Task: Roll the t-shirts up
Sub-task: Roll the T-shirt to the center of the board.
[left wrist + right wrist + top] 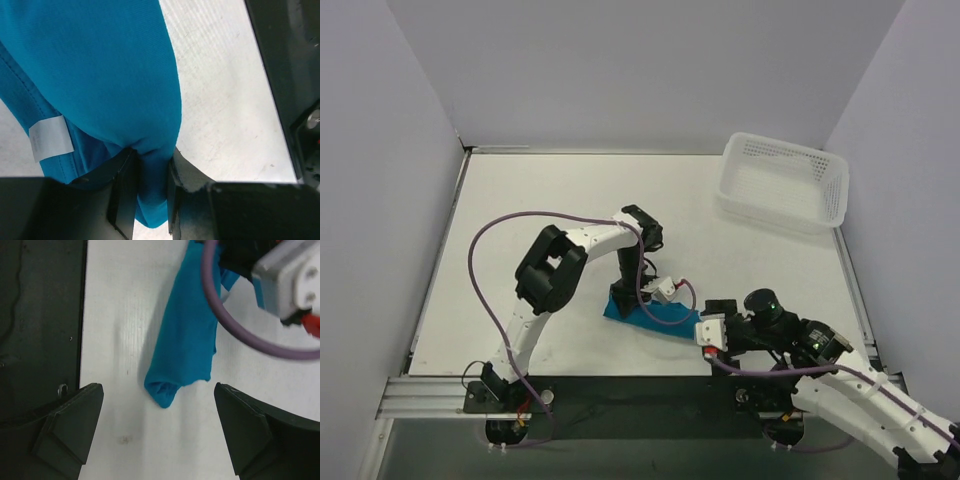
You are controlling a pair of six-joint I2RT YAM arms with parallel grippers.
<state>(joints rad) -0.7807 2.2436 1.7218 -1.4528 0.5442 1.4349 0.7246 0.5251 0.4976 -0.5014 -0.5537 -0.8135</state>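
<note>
Teal cotton t-shirt (pixel 645 316) lies bunched in a roll, near-centre of table (pixel 520 200) | left end effector (pixel 150 195) clamped on its fold | right end effector (pixel 160 430) spread wide, empty | soft, light, limp: likely best gripped at the roll's ends.

Pinching t-shirt (pixel 100 75) inside left gripper (pixel 150 195), on table (pixel 520 200); facing its end just ahead of right gripper (pixel 157 392); leaving basket (pixel 770 215) well beyond.

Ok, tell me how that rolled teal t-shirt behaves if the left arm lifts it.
The t-shirt would probably droop and unroll: it is soft cloth, loosely rolled. The left gripper pinches just one bunched fold in its jaws, so the rest would likely hang. It looks light and unlikely to slip, since the fabric wrinkles around the jaws.
</note>
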